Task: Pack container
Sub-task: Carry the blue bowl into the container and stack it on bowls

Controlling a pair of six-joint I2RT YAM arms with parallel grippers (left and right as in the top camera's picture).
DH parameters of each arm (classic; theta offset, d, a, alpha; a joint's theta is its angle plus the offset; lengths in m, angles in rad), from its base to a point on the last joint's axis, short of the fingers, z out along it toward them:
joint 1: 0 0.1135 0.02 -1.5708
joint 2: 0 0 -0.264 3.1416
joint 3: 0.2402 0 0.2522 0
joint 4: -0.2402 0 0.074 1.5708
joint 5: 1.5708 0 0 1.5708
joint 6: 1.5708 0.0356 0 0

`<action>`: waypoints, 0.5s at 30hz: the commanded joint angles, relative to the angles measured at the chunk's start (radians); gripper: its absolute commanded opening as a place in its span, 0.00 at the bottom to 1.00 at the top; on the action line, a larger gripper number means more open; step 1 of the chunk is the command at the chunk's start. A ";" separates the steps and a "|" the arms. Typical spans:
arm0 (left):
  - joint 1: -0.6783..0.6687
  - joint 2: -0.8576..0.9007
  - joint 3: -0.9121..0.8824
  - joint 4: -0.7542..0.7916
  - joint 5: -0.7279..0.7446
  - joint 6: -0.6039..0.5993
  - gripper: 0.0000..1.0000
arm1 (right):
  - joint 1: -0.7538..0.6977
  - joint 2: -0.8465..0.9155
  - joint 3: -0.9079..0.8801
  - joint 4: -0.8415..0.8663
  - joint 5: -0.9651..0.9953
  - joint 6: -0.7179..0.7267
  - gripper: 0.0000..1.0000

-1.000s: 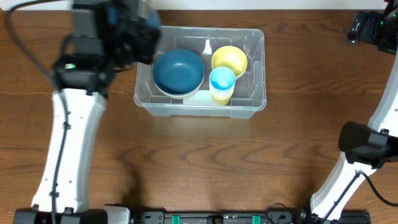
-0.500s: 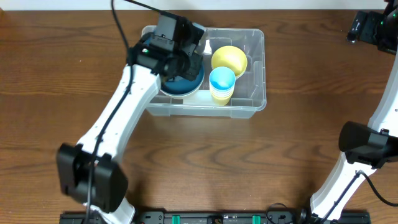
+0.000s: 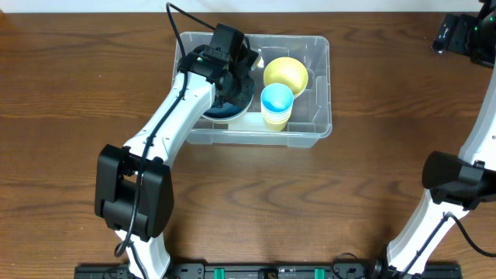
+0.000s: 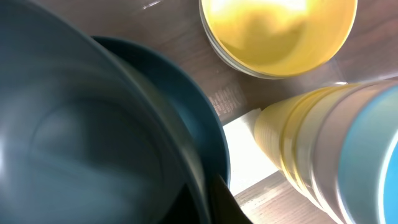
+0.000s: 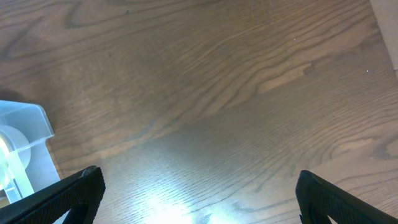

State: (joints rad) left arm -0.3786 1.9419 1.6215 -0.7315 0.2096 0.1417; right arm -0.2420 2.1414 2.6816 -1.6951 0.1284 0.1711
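Observation:
The clear container [image 3: 318, 128] stands at the back middle of the table. Inside it are a blue bowl [image 3: 219, 111], a yellow bowl [image 3: 285, 74] and a stack of yellow cups with a light blue one on top [image 3: 277, 103]. My left gripper [image 3: 235, 77] reaches down into the container's left half. In the left wrist view it [image 4: 205, 199] is shut on the rim of a blue bowl [image 4: 81, 137], which sits over a second blue bowl [image 4: 186, 106], beside the yellow bowl [image 4: 280, 31] and the cups [image 4: 323, 143]. My right gripper [image 5: 199, 193] hangs open over bare wood.
A white flat piece [image 4: 239, 143] lies on the container floor between the bowls and the cups. The right wrist view catches one corner of the container [image 5: 25, 143] at its left edge. The right arm [image 3: 465, 35] is at the table's far right corner.
My left arm has swung from left of the container to down over the blue bowl inside it. The right arm has not moved.

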 commanded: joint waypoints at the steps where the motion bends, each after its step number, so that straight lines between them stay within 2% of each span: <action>1: 0.006 0.006 -0.002 -0.006 -0.016 0.014 0.31 | -0.007 -0.024 0.013 -0.002 0.006 -0.012 0.99; 2: 0.006 0.006 -0.002 -0.008 -0.016 0.014 0.42 | -0.007 -0.024 0.013 -0.002 0.006 -0.012 0.99; 4: 0.006 0.005 -0.002 -0.010 -0.016 0.014 0.55 | -0.006 -0.024 0.013 -0.002 0.006 -0.012 0.99; 10: 0.007 -0.026 0.001 -0.035 -0.016 -0.032 0.72 | -0.006 -0.024 0.013 -0.002 0.006 -0.012 0.99; 15: 0.007 -0.148 0.002 -0.079 0.000 -0.050 0.84 | -0.007 -0.024 0.013 -0.002 0.006 -0.012 0.99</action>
State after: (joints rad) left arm -0.3759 1.9083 1.6215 -0.7952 0.2031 0.1150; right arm -0.2420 2.1414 2.6816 -1.6951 0.1284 0.1711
